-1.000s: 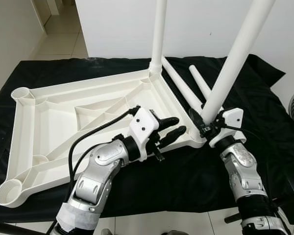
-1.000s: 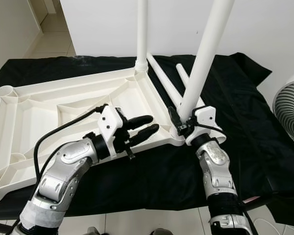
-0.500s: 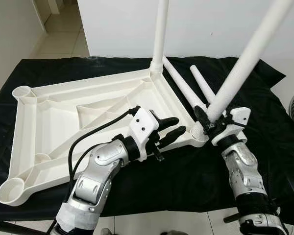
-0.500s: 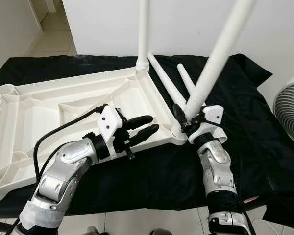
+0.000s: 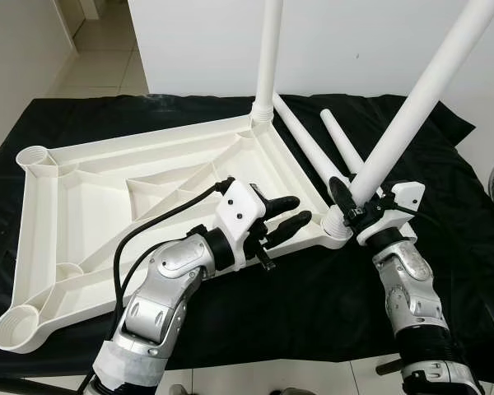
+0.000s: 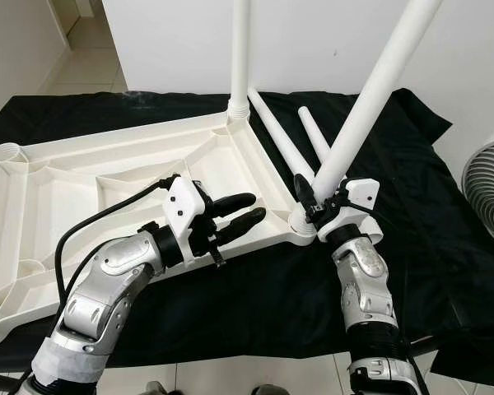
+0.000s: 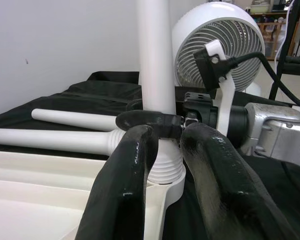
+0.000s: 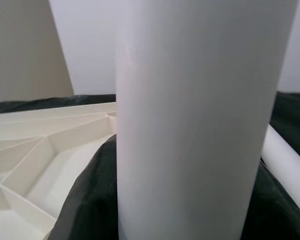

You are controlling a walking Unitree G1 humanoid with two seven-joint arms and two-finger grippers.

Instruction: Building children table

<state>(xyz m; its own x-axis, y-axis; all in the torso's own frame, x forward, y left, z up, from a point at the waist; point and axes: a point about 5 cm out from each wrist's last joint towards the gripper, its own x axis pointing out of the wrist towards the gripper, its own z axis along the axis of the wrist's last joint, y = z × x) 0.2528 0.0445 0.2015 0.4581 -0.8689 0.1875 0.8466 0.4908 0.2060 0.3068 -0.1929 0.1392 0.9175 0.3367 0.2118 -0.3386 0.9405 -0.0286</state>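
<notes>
White plastic is what our upside-down table top (image 5: 140, 189) is made of, and it lies on a black cloth (image 5: 296, 304). Our right gripper (image 5: 351, 207) squeezes a tilted leg (image 5: 412, 107) sitting in the corner hole at 4 o'clock. Our left gripper (image 5: 290, 216), fingers spread apart, hovers above the table rim beside it. Another leg (image 5: 268, 58) stands at 12 o'clock, and two loose legs (image 5: 329, 144) lie near.

Black cloth (image 5: 313, 296) over the work surface; white fan (image 6: 487, 197) at right.

Matt white plastic tabletop (image 5: 148, 177) and legs (image 5: 412, 103), black crumpled cloth (image 5: 313, 296), glossy black claw fingers (image 7: 125, 195).
</notes>
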